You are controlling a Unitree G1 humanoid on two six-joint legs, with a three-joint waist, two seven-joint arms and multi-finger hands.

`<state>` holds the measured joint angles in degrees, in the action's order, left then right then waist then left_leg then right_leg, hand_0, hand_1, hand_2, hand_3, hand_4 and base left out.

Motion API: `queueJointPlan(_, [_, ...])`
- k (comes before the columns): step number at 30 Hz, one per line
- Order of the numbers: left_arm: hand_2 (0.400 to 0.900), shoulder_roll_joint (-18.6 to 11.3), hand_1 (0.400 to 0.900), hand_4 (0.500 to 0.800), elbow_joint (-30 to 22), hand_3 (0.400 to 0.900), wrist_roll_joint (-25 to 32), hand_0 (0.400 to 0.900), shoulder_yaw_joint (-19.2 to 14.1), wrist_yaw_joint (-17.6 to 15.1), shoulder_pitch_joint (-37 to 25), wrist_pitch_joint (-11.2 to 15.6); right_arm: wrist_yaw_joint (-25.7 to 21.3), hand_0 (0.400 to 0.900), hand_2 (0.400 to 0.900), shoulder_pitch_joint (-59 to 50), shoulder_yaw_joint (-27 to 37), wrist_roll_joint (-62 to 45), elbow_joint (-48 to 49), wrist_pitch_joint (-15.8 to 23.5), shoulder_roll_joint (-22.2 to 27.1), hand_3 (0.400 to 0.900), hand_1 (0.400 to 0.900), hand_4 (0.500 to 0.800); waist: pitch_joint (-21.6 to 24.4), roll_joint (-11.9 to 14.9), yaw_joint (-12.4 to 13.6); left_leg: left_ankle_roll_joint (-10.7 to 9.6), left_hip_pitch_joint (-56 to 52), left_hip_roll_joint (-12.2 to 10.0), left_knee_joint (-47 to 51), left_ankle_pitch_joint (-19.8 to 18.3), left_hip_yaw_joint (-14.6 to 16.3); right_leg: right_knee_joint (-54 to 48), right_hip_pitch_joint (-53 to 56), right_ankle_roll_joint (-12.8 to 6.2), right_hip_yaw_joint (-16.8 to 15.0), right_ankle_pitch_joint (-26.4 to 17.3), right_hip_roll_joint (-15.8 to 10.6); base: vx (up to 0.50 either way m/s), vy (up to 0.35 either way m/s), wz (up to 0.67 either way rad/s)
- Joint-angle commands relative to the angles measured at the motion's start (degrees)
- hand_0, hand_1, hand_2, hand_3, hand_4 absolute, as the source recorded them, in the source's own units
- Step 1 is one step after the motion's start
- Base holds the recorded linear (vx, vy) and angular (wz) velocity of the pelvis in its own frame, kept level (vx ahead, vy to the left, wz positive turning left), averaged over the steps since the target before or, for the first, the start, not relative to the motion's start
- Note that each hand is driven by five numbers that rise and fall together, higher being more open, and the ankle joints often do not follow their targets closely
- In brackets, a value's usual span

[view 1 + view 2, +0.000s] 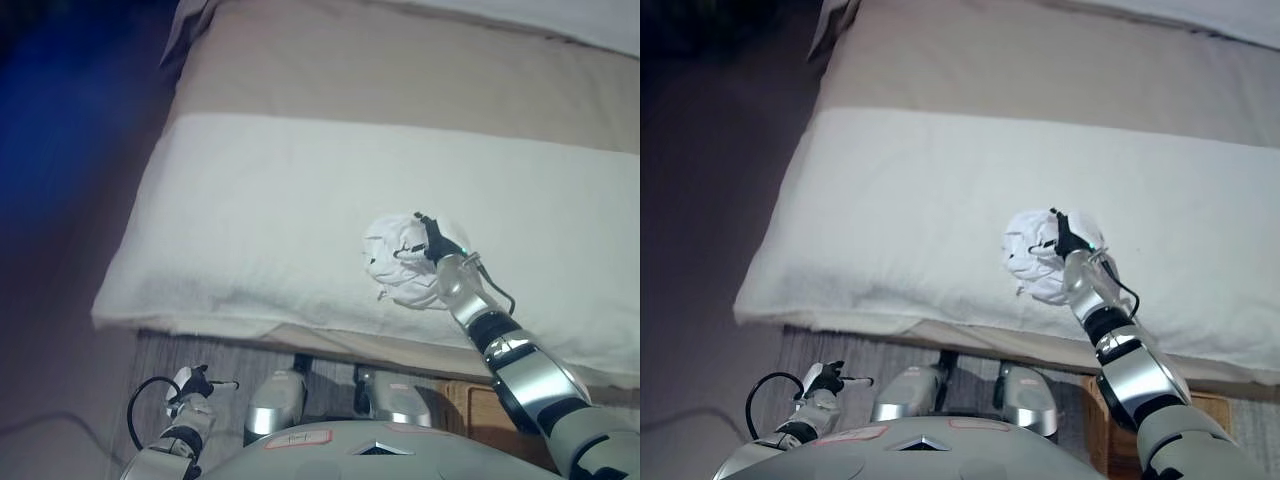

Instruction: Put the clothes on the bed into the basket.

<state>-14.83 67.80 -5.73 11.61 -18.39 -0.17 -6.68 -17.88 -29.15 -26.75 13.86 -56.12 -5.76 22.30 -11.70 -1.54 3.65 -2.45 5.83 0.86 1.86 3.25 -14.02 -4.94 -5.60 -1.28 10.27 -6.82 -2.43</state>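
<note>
Crumpled white garment (400, 262) sits bunched on the bed's white cover (250, 200) near front edge, w/ right hand (432, 243) fingers spread open at it, not yet gripping the cloth. Left hand (190, 385) hangs low by the bed's front, off the mattress, fingers spread, holding nothing. Beige sheet (400, 70) beyond.

Right arm (530, 375): silver-grey segmented cylinders with black joint bands, beside the bed (300, 200). Both hands dark; left hand (190, 385) white-tipped.
</note>
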Motion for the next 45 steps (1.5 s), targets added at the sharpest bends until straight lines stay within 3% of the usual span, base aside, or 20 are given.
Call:
queueJointPlan(1, [0.900,-1.52,0.900,0.800,3.17,0.900,2.41,0.900,2.77,-3.34,-2.57,0.10,-5.25,0.900,0.900,-8.52,-0.08,0.63,-4.94,0.69,3.95,0.900,0.900,0.800,-0.52,-2.18,0.53,-0.72,0.29,-1.14,2.32,0.66,4.06,3.28,-5.80,-2.86,-1.83,1.61,-1.79,-0.06,-0.013,0.47])
queueJointPlan(3, [0.900,-1.97,0.900,0.800,3.18,0.900,2.91,0.900,4.06,-3.54,-3.32,0.80,-5.80,0.900,0.900,-14.68,-0.37,1.56,-15.57,-1.60,6.89,0.900,0.900,0.800,-0.84,-4.71,0.96,-0.90,3.39,-1.09,3.14,2.09,7.82,1.78,-8.24,-3.03,-0.85,0.94,-2.07,0.01,-0.010,0.16])
queueJointPlan(8, [0.900,-2.06,0.900,0.800,2.63,0.900,3.19,0.900,5.75,-3.47,-2.97,1.26,-3.23,0.900,0.900,-19.06,-1.49,4.78,-24.92,-4.74,9.30,0.900,0.900,0.800,-0.08,-6.43,2.00,-1.46,4.66,-1.23,3.14,2.54,8.94,0.00,-8.62,-3.32,-0.79,0.53,-1.96,0.08,-0.045,0.00])
queueJointPlan(14, [0.900,-1.27,0.900,0.800,5.31,0.900,1.09,0.900,5.84,-3.36,-5.24,-0.65,1.46,0.900,0.900,-13.47,-2.66,10.24,-27.99,-8.81,7.67,0.900,0.900,0.800,2.27,-6.59,0.36,-1.38,0.89,-1.07,3.14,0.48,9.27,-0.06,-4.48,-2.58,-1.22,2.71,-1.73,0.11,-0.022,-0.08])
queueJointPlan(20, [0.900,-0.76,0.900,0.800,6.00,0.900,-2.05,0.900,6.06,-1.57,-5.91,-2.32,3.31,0.900,0.900,-3.08,-1.07,12.40,-26.35,-9.47,5.33,0.900,0.900,0.800,4.73,-5.91,-2.05,-1.01,-4.36,-1.15,3.14,-2.08,9.67,-0.06,0.42,-2.70,-1.25,4.08,-2.02,0.07,0.007,-0.05])
queueJointPlan(23, [0.900,-1.10,0.900,0.800,6.05,0.900,-3.00,0.900,5.41,-0.62,-5.11,-2.95,4.12,0.818,0.818,0.51,0.05,12.66,-24.97,-9.36,5.00,0.818,0.818,0.751,5.77,-5.21,-2.86,-0.63,-6.74,-1.01,3.14,-3.38,10.30,-0.06,1.95,-2.79,-2.10,4.08,-1.84,0.00,0.018,-0.22])
queueJointPlan(25, [0.900,-1.18,0.900,0.800,6.12,0.900,-3.73,0.900,5.31,-0.16,-4.72,-3.17,4.18,0.808,0.808,1.65,0.50,12.30,-24.81,-9.26,4.88,0.808,0.808,0.745,6.21,-4.98,-3.06,-0.47,-7.64,-0.99,3.14,-3.91,10.63,-0.06,2.56,-2.87,-2.44,4.12,-1.75,-0.02,0.018,-0.28])
queueJointPlan(26, [0.900,-1.34,0.900,0.800,6.23,0.900,-4.13,0.900,4.70,0.36,-4.19,-3.50,4.68,0.408,0.408,3.23,1.16,12.46,-24.90,-9.22,5.19,0.408,0.408,0.505,6.73,-4.71,-3.43,-0.10,-8.96,-0.87,3.14,-4.69,11.28,-0.06,3.25,-3.00,-3.32,3.93,-1.61,-0.03,0.025,-0.43])
queueJointPlan(35, [0.900,-2.45,0.900,0.800,6.31,0.900,-6.27,0.900,3.15,1.28,-2.67,-4.24,3.86,0.400,0.400,6.98,2.39,11.17,-22.52,-8.07,2.41,0.400,0.400,0.500,8.63,-4.02,-3.66,0.41,-12.73,-1.09,3.14,-6.23,14.79,-0.06,5.11,-3.30,-6.46,3.65,-0.56,-0.03,-0.002,-0.29])
queueJointPlan(45, [0.900,-4.34,0.900,0.800,4.80,0.900,-5.75,0.900,1.06,1.44,-2.90,-4.55,2.31,0.400,0.400,7.75,7.15,8.25,-18.97,-8.22,6.86,0.400,0.400,0.500,9.34,-2.78,-5.14,0.45,-14.24,-1.62,3.14,-6.49,17.79,-0.06,5.45,-3.43,-9.44,3.00,0.74,-0.04,-0.012,-0.23])
